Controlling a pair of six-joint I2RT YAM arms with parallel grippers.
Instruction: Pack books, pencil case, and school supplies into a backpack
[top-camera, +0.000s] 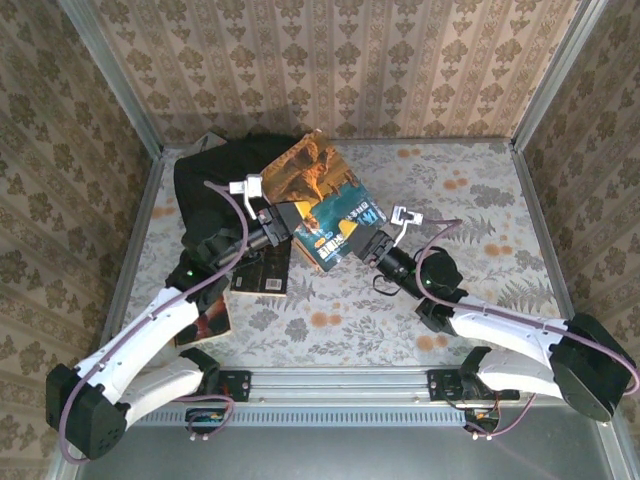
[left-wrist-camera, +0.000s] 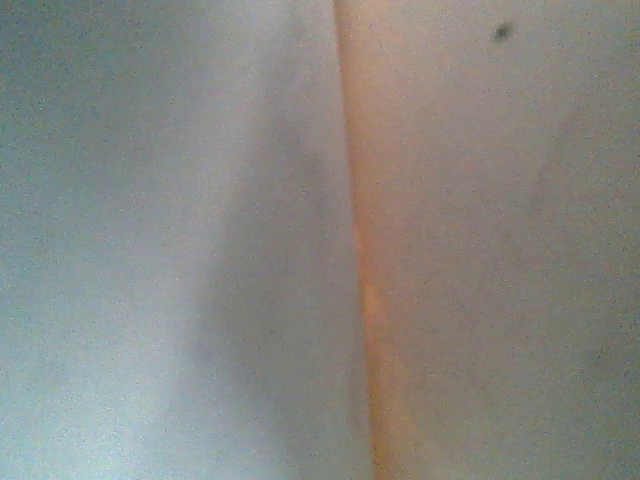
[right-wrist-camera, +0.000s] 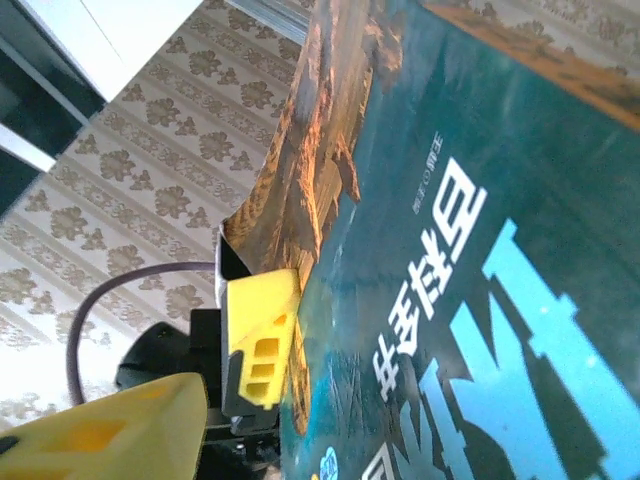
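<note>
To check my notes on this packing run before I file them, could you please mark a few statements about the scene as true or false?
1. The left gripper is shut on an edge of the brown-and-teal book. True.
2. The backpack sits at the table's near right corner. False: it lies at the far left corner.
3. The brown-and-teal book lies flat inside the backpack. False: it is held tilted, its cover in plain sight, not in the backpack.
4. A dark book lies on the table beside the left arm. True.
5. The table is plain white. False: it has a floral pattern.
</note>
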